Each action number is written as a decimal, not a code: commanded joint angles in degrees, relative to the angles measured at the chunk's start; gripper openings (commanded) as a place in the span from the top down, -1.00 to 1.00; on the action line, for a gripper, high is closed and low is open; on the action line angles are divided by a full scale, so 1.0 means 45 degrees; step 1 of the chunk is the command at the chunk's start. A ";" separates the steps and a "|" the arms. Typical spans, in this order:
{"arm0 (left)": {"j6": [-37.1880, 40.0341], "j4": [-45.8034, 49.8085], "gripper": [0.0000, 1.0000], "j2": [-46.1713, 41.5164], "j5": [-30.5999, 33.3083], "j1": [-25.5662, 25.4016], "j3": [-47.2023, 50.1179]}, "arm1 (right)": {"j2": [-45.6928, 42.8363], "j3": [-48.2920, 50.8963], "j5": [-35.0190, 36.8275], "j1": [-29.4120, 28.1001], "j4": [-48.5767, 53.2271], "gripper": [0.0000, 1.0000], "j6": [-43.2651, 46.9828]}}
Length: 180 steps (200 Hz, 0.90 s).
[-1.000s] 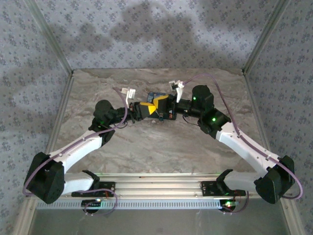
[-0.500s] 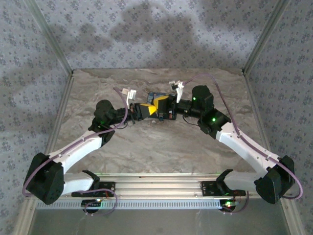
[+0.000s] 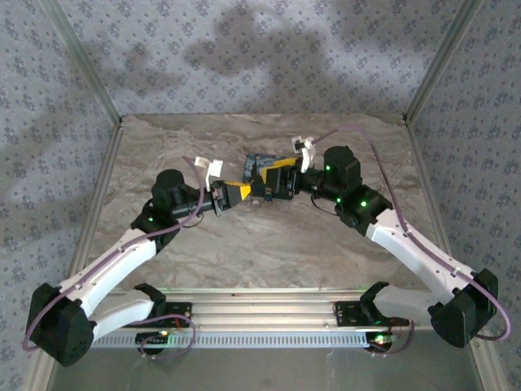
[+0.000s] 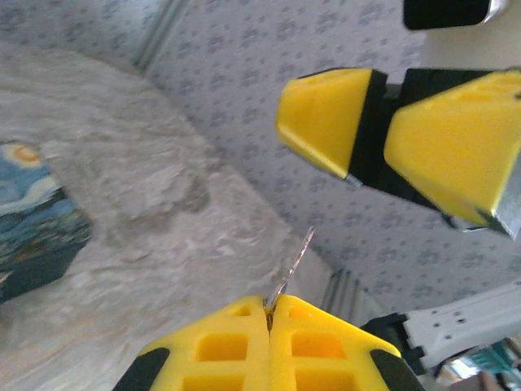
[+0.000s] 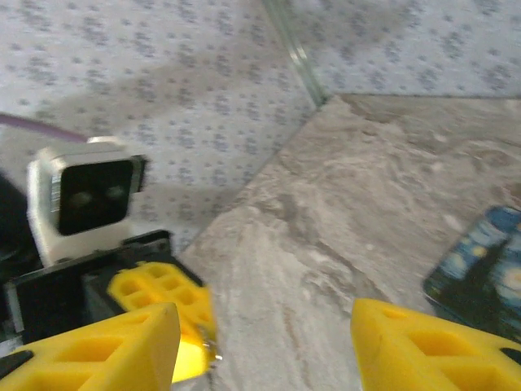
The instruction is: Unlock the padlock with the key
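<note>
Key stands pinched in the closed left gripper, blade pointing up toward the wide-open right gripper just beyond its tip, above the far middle of the table; where the padlock lies is unclear

The top external camera looks down from above and behind the arm bases, taking in the whole marble table up to the patterned back wall. Each wrist camera sits close behind its own yellow fingers: the one on the left gripper faces the right gripper past the key, and the other looks straight back. All three views share the tabletop and a blue starry-patterned object.
</note>
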<state>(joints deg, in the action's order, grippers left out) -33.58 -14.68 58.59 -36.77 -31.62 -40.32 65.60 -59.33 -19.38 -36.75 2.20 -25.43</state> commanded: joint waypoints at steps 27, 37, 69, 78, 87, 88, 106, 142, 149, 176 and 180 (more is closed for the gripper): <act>0.1629 0.3663 1.00 -0.1366 0.2428 -0.0025 0.1079 | 0.0890 0.0463 0.3518 -0.0198 0.3148 -0.11 -0.1500; 0.1571 0.3711 1.00 -0.1612 0.2488 -0.0019 0.1425 | 0.1243 0.0606 0.3468 -0.0330 0.3109 -0.09 -0.1816; 0.1158 0.3915 1.00 -0.2043 0.2869 0.0096 0.2264 | 0.2042 0.1631 0.3694 -0.0932 0.1378 -0.06 -0.2907; 0.1044 0.4135 1.00 -0.1990 0.3034 0.0188 0.2356 | 0.2386 0.1760 0.4143 -0.1042 0.1359 -0.06 -0.3328; 0.0900 0.4379 1.00 -0.1914 0.3167 0.0285 0.2447 | 0.2808 0.1731 0.4640 -0.1139 0.1593 -0.06 -0.3650; 0.0881 0.4397 1.00 -0.1910 0.3179 0.0286 0.2461 | 0.2855 0.1715 0.4736 -0.1164 0.1627 -0.05 -0.3677; 0.0624 0.4548 1.00 -0.1896 0.3335 0.0432 0.2767 | 0.3887 0.1081 0.6608 -0.1647 0.2775 -0.06 -0.4081; -0.0142 0.4724 1.00 -0.2525 0.3642 0.0522 0.3654 | 0.6313 -0.0520 0.8916 -0.2449 0.3630 -0.06 -0.3990; -0.0303 0.4763 1.00 -0.2722 0.3668 0.0522 0.3815 | 0.6802 -0.0852 0.9087 -0.2555 0.3593 -0.06 -0.3955; -0.0580 0.5527 1.00 -0.3586 0.3676 0.0570 0.4074 | 0.8546 -0.1892 0.9608 -0.2736 0.3325 -0.06 -0.3971; -0.0584 0.5697 1.00 -0.3685 0.3681 0.0562 0.4066 | 0.8781 -0.2361 0.9686 -0.2737 0.3332 -0.06 -0.4020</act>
<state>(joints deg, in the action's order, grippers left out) -34.17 7.62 45.19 -20.93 -29.61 -22.26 100.05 -64.73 17.69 -48.53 16.03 -42.04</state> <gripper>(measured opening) 0.059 0.531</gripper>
